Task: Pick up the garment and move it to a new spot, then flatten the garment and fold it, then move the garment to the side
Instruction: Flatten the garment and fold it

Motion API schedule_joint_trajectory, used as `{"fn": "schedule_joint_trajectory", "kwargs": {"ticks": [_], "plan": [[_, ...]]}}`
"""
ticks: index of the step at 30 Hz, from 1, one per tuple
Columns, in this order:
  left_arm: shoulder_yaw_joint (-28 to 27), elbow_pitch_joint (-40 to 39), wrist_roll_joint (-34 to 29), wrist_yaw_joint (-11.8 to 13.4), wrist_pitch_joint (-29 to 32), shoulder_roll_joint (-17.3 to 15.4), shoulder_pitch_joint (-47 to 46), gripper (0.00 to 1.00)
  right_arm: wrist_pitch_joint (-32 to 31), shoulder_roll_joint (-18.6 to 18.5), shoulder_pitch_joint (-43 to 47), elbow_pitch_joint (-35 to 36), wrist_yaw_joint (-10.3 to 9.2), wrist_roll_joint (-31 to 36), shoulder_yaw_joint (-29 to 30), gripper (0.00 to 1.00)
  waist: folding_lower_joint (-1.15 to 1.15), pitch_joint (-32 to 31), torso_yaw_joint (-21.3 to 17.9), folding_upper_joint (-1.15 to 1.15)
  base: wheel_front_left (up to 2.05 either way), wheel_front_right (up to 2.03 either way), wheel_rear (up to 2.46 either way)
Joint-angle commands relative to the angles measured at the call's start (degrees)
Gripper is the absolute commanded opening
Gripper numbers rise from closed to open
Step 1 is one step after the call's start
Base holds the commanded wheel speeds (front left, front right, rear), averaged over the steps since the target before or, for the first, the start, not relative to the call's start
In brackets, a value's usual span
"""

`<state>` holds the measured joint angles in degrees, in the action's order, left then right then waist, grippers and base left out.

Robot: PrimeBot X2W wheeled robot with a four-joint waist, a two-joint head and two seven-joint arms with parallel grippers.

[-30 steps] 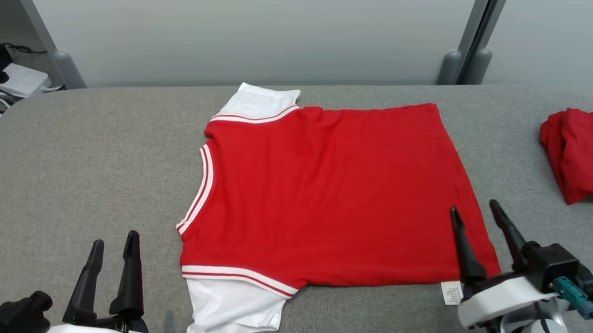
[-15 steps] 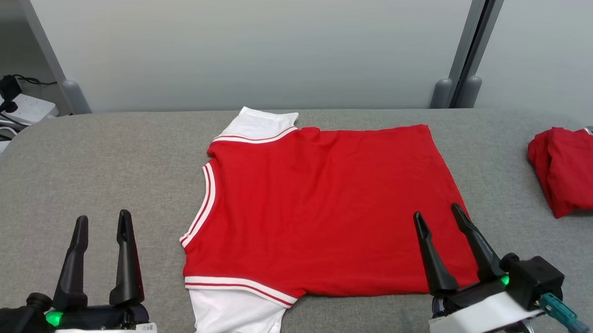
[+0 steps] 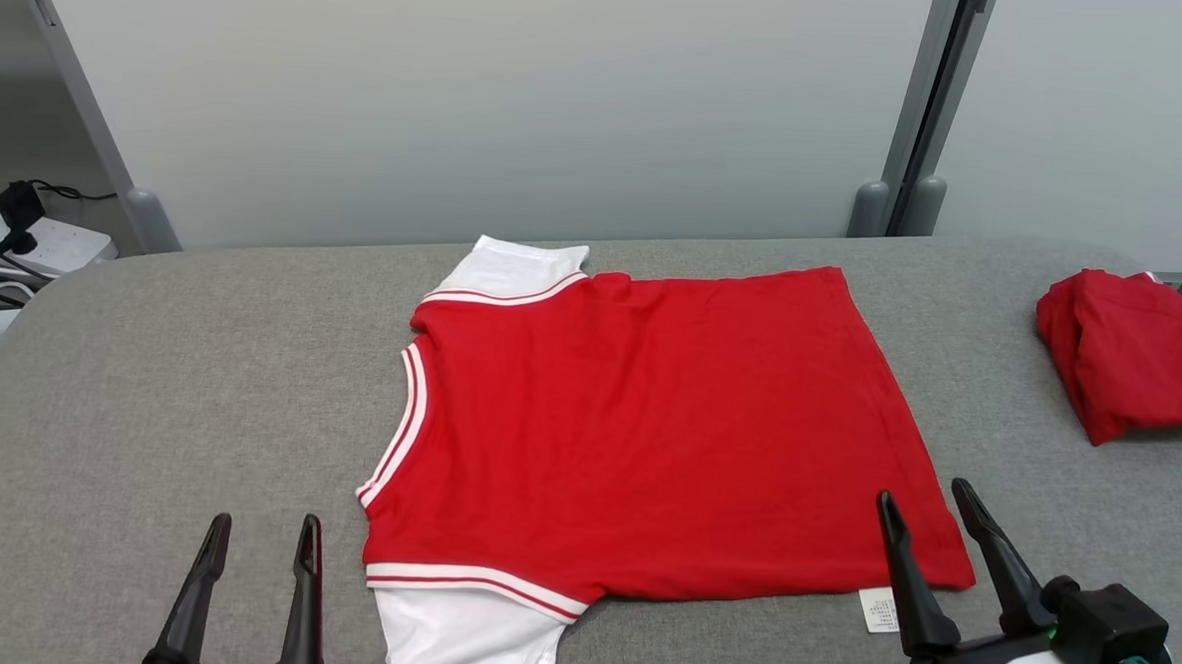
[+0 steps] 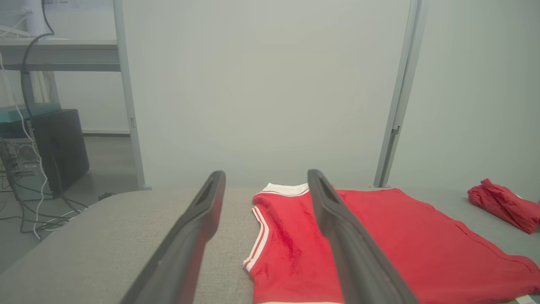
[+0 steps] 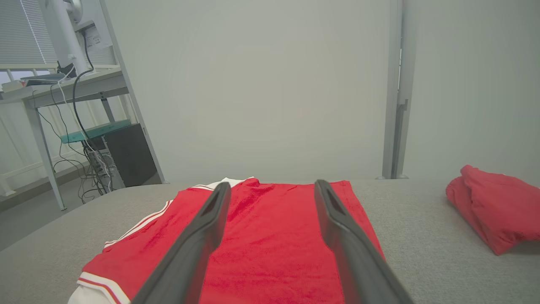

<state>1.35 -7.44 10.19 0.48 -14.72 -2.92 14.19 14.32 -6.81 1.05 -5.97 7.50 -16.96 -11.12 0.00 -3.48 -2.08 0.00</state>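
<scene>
the red t-shirt (image 3: 647, 424) lies spread flat in the middle of our grey padded table (image 3: 181, 354), neckline toward our left, hem toward our right. one white sleeve (image 3: 519, 267) points to the far edge; the other (image 3: 463, 631) points to the near edge and runs out of the head view. a small white label (image 3: 878, 609) pokes out under the near hem corner.

our left gripper (image 3: 266, 519) hangs over bare grey surface just left of the near sleeve, fingers spread wide and holding nothing. our right gripper (image 3: 922, 490) sits at the near hem corner, fingers equally wide apart with nothing between them. one tip overlaps the red cloth, the other the grey beside the hem; whether either touches we cannot tell.

open table runs wide to the left of the neckline. to the right a narrower band reaches a folded red garment (image 3: 1129, 351) at the table's right edge. the far sleeve reaches the table's far edge by the wall panel (image 3: 462, 97).
</scene>
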Motion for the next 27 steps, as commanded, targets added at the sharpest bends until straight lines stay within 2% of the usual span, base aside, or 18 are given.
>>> {"fn": "schedule_joint_trajectory", "kwargs": {"ticks": [1,9,27], "plan": [[-1.87,-1.00,0.67,-0.28,-0.28,0.01,-1.15,1.00,0.68,-0.31,-0.42,1.35,-0.01,0.59,-0.51,1.00,0.00,-0.11,-0.11,0.00,0.00,0.00,0.00],[-2.66,1.58,-0.46,-0.91,-0.28,0.03,-0.23,1.00,0.68,0.37,1.42,1.56,-0.01,1.89,1.84,1.00,0.00,0.11,-0.14,0.00,0.00,0.00,0.00],[-2.75,3.03,0.04,-1.49,-0.28,0.04,-0.52,1.00,0.68,0.66,1.76,1.97,-0.01,2.43,1.98,1.00,0.00,0.11,0.41,0.00,0.00,0.00,0.00]]}}
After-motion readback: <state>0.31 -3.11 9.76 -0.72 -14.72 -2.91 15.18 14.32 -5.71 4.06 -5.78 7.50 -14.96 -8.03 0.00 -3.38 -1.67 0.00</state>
